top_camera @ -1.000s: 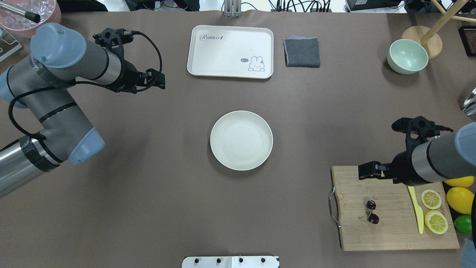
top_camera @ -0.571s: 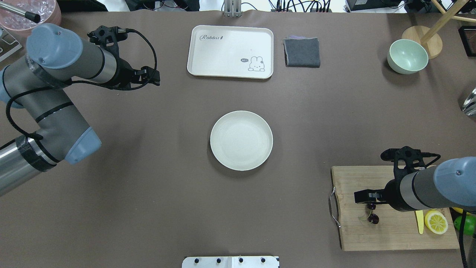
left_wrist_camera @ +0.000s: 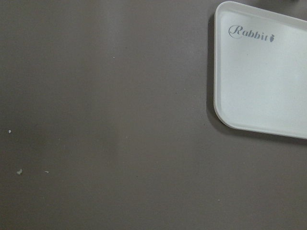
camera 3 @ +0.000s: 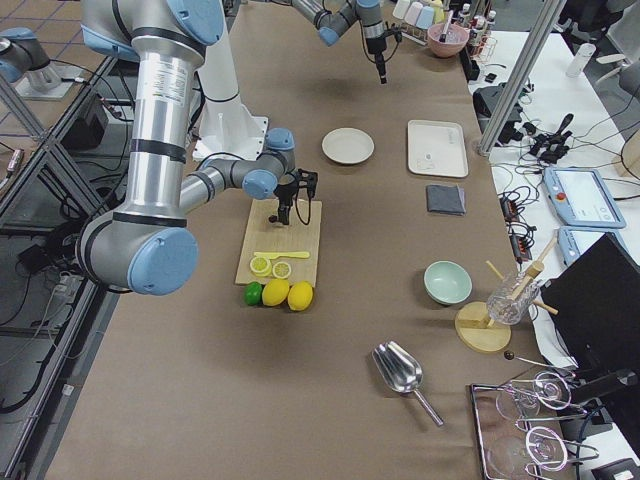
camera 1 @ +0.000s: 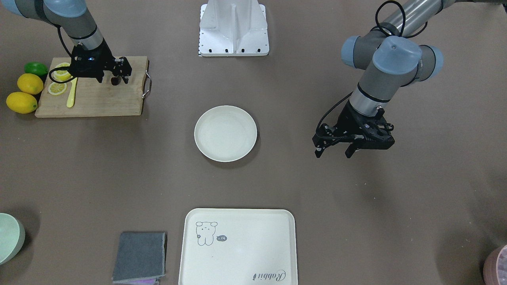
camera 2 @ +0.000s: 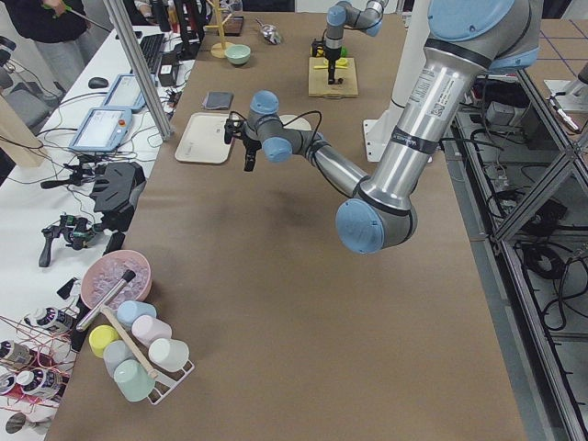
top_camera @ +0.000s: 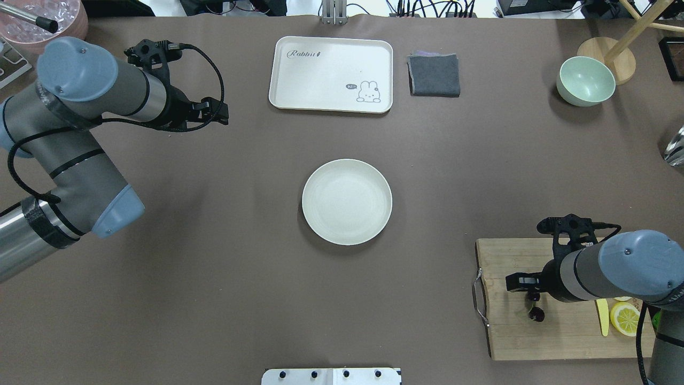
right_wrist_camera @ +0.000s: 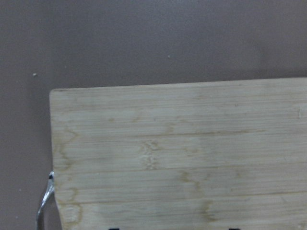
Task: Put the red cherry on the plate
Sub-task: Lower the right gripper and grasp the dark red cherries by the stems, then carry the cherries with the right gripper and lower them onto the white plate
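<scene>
1. From overhead, upper fruit of the red cherry [top_camera: 536,315] largely covered by the right gripper [camera 1: 114,78]; stems too thin to trace.
2. Too small in the front-facing view to tell whether the fingers [camera 1: 126,74] touch the fruit between them.
3. In the right wrist view, only two dark tips at the bottom edge; cutting board [right_wrist_camera: 192,158] cut off right and below.
4. From overhead, whole lemons [camera 1: 23,93] out of sight behind the right arm; knife [top_camera: 602,318] half covered.
5. Tray [left_wrist_camera: 264,76] cropped by the left wrist view's right edge.
6. Green bowl [camera 1: 10,236] cut by the front-facing view's left edge.
</scene>
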You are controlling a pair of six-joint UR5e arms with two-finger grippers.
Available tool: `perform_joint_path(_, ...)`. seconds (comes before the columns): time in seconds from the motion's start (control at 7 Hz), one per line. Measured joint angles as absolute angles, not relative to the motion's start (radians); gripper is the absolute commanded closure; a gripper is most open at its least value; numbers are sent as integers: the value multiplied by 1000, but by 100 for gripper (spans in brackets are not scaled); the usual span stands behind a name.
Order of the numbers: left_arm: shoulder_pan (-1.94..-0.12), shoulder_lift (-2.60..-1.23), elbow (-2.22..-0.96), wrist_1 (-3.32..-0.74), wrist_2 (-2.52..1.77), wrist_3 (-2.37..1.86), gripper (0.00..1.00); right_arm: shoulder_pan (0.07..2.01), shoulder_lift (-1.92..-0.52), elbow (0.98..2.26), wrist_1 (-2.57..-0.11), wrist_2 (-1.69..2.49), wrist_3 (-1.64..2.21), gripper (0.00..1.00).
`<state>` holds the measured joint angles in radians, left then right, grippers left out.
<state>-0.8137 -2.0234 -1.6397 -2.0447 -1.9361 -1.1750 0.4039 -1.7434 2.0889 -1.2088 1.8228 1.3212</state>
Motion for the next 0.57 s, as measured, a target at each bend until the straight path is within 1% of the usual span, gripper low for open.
perform_joint_path(0.29, -813, -2024, -1640, -2045, -1937, -1175, 2, 405, -1740, 2086, -1209, 1821, 1330, 39)
perform_joint_path(0.43, -813, -2025, -1640, -2045, -1937, -1175, 2, 405, -1743, 2087, -1209, 1821, 1331, 57)
perform_joint_path(0.57, -813, -2025, -1640, -2045, -1937, -1175, 2, 404, -1746, 2087, -1209, 1821, 1331, 80)
